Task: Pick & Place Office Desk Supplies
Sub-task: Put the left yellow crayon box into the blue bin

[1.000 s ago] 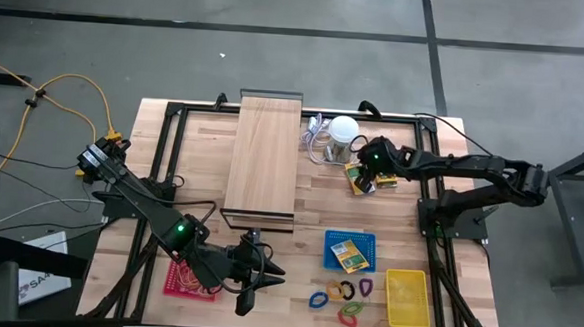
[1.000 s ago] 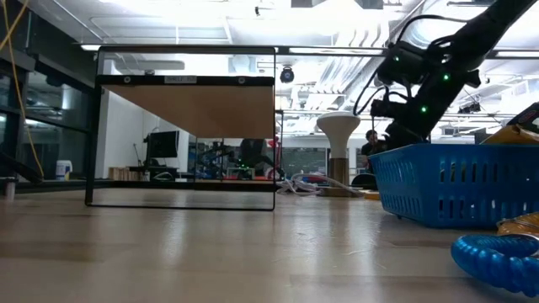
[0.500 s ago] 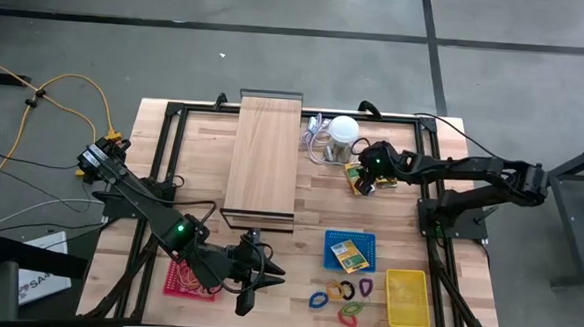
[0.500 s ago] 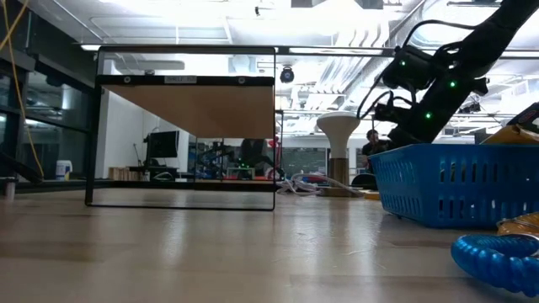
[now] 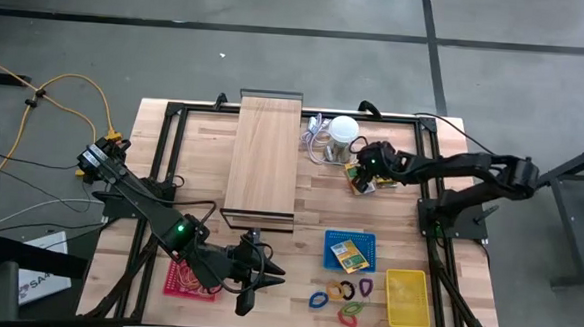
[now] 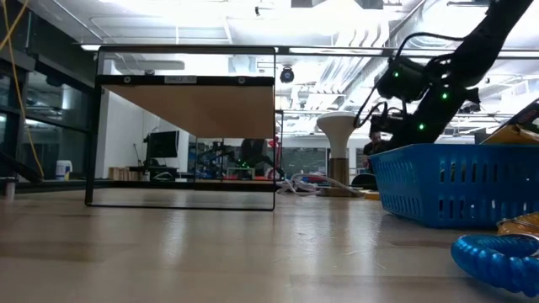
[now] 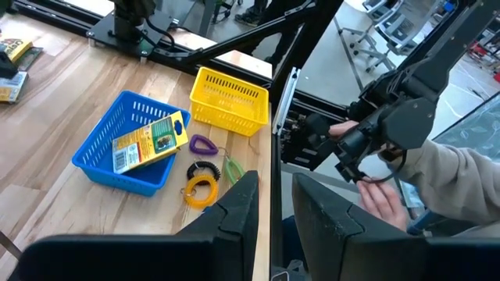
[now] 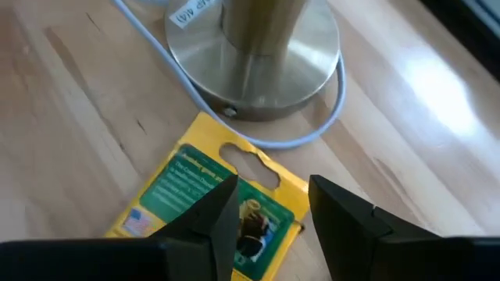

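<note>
I see a bench [image 5: 268, 242] of pale wood in lengthwise planks, framed in black. On it stands a pale wooden board [image 5: 264, 154] with fine grain. The blue basket [image 7: 117, 144] has slotted walls and holds a yellow-orange pack [image 7: 151, 140] printed in green and white. The yellow basket [image 7: 229, 99] shows the same slotted pattern. I note clips beside them: purple [image 7: 203, 144], black [image 7: 205, 168], orange [image 7: 201, 190], green [image 7: 233, 168]. A second yellow pack [image 8: 207, 207] carries a green panel with white lettering. The lamp base [image 8: 264, 47] is brushed silver, its cable [image 8: 141, 31] grey. A red basket [image 5: 184, 278] lies under the black left arm [image 5: 248, 296]; the right gripper [image 5: 362, 177] is black too.
</note>
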Tool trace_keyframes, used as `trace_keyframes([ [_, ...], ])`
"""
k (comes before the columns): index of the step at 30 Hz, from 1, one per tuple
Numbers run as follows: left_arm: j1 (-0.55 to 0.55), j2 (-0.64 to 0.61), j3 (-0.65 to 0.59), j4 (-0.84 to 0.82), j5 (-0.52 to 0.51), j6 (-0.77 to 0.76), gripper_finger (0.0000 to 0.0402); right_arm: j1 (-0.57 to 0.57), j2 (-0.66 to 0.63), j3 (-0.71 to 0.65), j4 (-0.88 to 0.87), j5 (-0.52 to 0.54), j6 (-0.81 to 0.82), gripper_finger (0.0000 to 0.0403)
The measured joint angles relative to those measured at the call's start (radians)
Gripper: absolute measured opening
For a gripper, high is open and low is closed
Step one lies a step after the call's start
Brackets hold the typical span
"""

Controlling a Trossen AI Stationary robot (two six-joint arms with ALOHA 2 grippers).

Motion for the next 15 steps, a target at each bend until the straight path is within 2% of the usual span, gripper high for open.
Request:
trace_keyframes([
  [5, 0.000, 0.000, 0.000, 0.000, 0.000, 0.000, 0.0077, 0.000, 0.053, 0.000, 0.070, 0.005, 0.001, 0.0144],
  [15, 0.000, 0.000, 0.000, 0.000, 0.000, 0.000, 0.0077, 0.000, 0.054, 0.000, 0.080, 0.038, -0.003, 0.0144],
])
